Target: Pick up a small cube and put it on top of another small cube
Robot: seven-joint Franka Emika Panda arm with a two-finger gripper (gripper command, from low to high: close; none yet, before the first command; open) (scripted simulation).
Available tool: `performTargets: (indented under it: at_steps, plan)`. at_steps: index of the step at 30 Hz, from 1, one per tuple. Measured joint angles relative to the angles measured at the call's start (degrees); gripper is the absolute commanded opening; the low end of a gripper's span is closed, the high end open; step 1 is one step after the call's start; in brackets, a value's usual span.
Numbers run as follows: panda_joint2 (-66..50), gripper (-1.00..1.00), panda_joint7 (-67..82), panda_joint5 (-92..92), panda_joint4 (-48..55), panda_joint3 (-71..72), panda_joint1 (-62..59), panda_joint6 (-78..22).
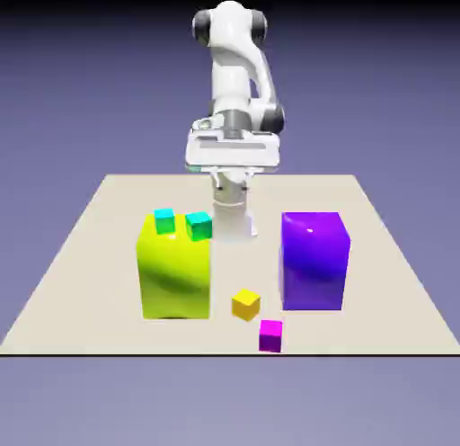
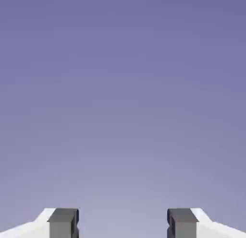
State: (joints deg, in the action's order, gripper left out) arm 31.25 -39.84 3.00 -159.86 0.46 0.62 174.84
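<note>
1. The stacking was undone: the magenta cube (image 1: 270, 336) and the yellow cube (image 1: 245, 305) each sat on the counter (image 1: 386, 318), apart from one another, with nothing on top of either.

2. The magenta cube, the one to be picked up, lay close to the counter's edge nearest the camera. The yellow cube, where it was meant to end up, was just behind it, a little toward the exterior view's left.

3. The gripper (image 2: 123, 222) was spread, with a wide gap between its two fingertips and nothing pinched there.

4. It hung high over the far part of the counter, near the robot's base, so the magenta cube was well apart from it, lower down and much nearer the camera. The yellow cube was also out of reach from there, though slightly less far off.

5. The hand view showed only the plain backdrop (image 2: 123, 98) beyond the fingertips, and neither cube. The gripper seemed to face outward rather than straight down, so it probably needed to tip downward as it came forward.

6. By my judgement the task was at its very start. The approach, the grasp, the lift, the placing on the yellow cube and the release were all left.

7. The lime-yellow block (image 1: 175, 278), with the teal cubes (image 1: 199, 227) on top, and the purple block (image 1: 312, 264) stood on either side of the likely path; a low, wide swing could have bumped them.
</note>
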Motion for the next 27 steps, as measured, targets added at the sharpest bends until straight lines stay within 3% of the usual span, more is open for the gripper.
performTargets:
  at_steps: [27]
  plan:
    - [-31.5,0.0,58.5,67.3,25.6,10.4,-1.4,18.6]
